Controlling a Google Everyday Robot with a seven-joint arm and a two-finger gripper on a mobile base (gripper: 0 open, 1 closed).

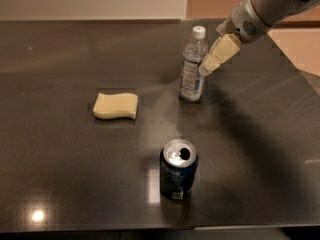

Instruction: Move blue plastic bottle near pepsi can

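Note:
The blue plastic bottle [193, 66] stands upright on the dark table, right of centre, with a white cap and a pale label. The pepsi can [178, 169] stands upright nearer the front edge, dark blue with a silver top that is opened. My gripper [206, 69] comes in from the upper right on a grey arm. Its cream-coloured fingers point down-left and its tip is right beside the bottle's right side, at about mid-height. It holds nothing that I can see.
A yellow sponge [115, 106] lies flat on the table left of the bottle. The dark table [60, 159] has a right edge running diagonally at the far right and a front edge at the bottom.

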